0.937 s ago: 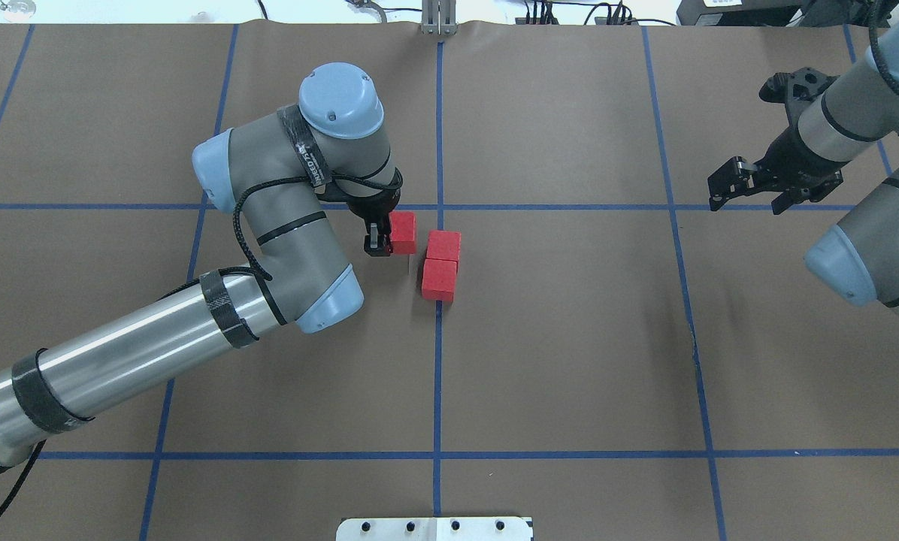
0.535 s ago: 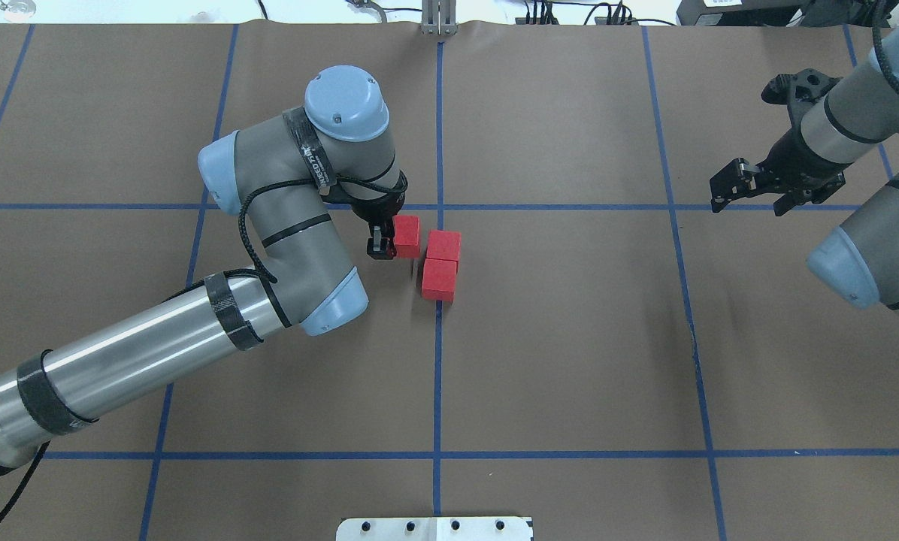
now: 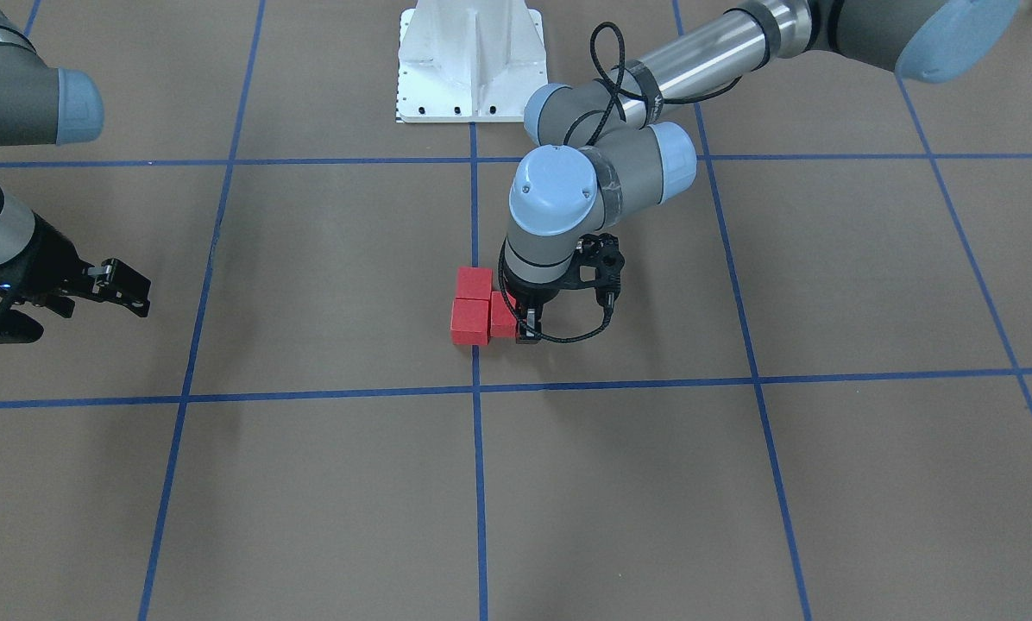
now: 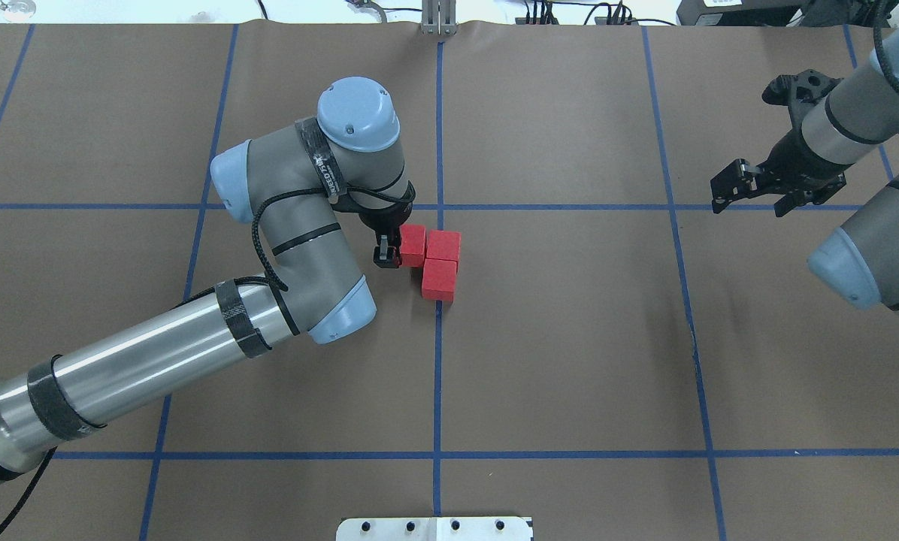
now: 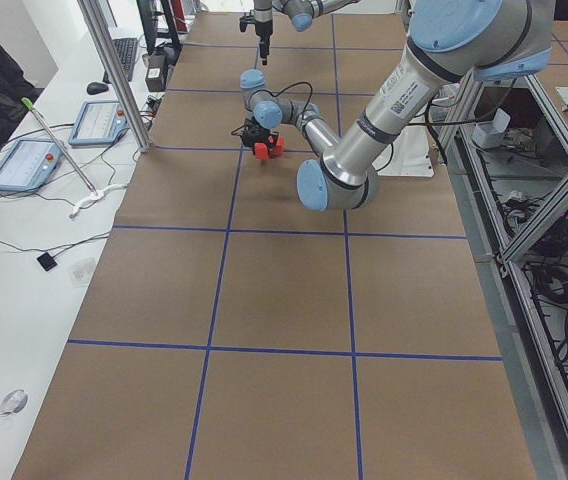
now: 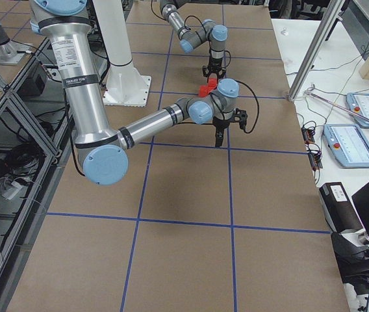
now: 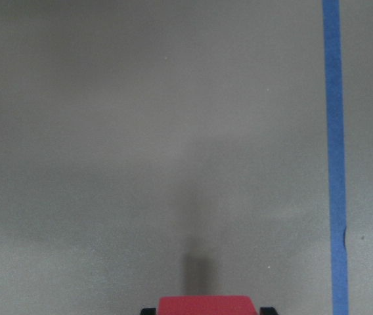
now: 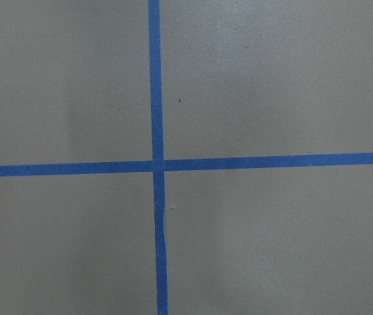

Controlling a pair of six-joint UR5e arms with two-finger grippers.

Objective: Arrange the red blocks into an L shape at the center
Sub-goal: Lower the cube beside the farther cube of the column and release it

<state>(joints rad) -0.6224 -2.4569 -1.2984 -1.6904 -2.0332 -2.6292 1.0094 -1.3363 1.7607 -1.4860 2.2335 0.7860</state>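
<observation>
Three red blocks lie by the central blue tape line [image 4: 437, 361] on the brown floor. Two blocks [image 4: 443, 246] [image 4: 439, 279] sit touching in a column on the line. My left gripper [image 4: 398, 248] is shut on the third red block [image 4: 413, 245] and holds it low, right against the left side of the far block. In the front-facing view the held block [image 3: 502, 314] sits beside the pair [image 3: 471, 302]. It shows at the bottom edge of the left wrist view [image 7: 206, 305]. My right gripper [image 4: 750, 201] is open and empty, far to the right.
The white robot base [image 3: 470, 60] stands at the near table edge. Blue tape grid lines [image 8: 155, 164] cross under the right wrist. Desks with tablets [image 5: 34, 160] and cables line the far side.
My left gripper has moved right with the red block, closing the gap to the far block of the pair. The right arm has barely moved.
</observation>
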